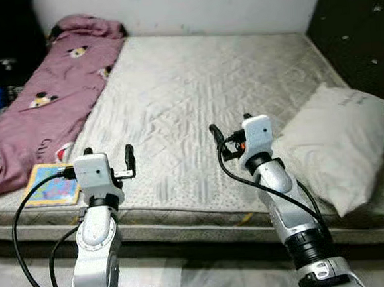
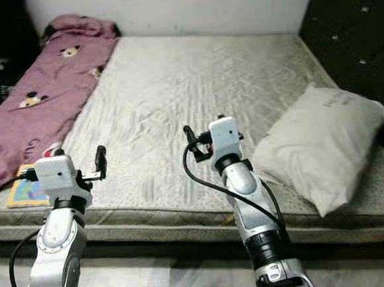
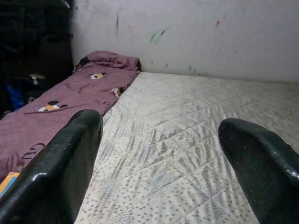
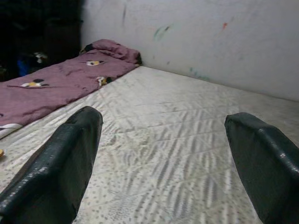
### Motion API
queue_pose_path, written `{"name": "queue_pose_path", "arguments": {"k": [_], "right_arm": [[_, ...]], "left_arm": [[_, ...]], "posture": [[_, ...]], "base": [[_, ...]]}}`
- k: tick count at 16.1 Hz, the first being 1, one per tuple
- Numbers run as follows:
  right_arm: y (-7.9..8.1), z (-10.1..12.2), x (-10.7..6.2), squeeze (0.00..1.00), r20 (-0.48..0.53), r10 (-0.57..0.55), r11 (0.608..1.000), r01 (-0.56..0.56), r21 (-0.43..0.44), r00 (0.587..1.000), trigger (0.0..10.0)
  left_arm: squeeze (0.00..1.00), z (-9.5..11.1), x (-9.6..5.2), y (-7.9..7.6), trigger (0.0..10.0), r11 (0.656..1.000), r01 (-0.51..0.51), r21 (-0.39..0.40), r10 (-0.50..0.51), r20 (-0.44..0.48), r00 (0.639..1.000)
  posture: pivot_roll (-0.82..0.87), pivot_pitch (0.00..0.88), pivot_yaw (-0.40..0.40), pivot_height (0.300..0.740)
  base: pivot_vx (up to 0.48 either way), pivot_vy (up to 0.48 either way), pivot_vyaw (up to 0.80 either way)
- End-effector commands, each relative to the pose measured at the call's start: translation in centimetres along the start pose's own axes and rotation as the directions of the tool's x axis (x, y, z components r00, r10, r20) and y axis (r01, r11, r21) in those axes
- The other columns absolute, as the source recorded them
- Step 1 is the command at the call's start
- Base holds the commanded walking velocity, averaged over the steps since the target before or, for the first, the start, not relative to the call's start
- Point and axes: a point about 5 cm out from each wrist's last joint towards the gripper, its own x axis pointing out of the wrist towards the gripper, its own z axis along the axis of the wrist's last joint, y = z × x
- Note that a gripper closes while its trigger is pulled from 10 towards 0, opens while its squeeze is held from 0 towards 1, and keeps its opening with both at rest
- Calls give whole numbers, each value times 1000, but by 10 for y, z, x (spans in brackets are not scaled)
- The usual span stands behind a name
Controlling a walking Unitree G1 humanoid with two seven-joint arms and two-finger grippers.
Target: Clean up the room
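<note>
Altogether one blanket [image 1: 49,101], one book [image 1: 51,184] and one pillow [image 1: 338,142] lie on one bed [image 1: 201,96]. Along the bed's left edge the mauve blanket stretches from the far wall toward the near corner, where the colourful book lies flat, touching the blanket's near end and close to the front edge. Just right of the book, the left hand [image 1: 108,162] hovers over the front edge, fingers [image 3: 60,163] spread wide, holding nothing. From there the middle of the mattress runs bare up to the white wall [image 1: 181,8], with open room for reaching. Over that bare stretch, a little further in, hangs the right hand [image 1: 231,132], also wide and holding nothing. Near it on the right, the white pillow lies tilted at the bed's right edge, its near corner hanging over the front edge.
</note>
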Motion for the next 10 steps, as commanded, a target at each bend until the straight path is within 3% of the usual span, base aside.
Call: {"name": "queue_pose_path", "arguments": {"k": [1, 10], "right_arm": [[-1, 6, 2, 0, 25, -1, 1000, 1, -6, 1000, 10000], [-2, 6, 3, 0, 29, -7, 1000, 7, -11, 1000, 10000]], "left_arm": [[0, 4, 1, 1, 10000, 1000, 2, 1, -2, 21, 1000], [0, 6, 2, -1, 10000, 1000, 30, -5, -30, 40, 999]], "posture": [[-43, 0, -31, 740], [-44, 0, -29, 740]], "base": [[0, 0, 0], [368, 0, 0]]}}
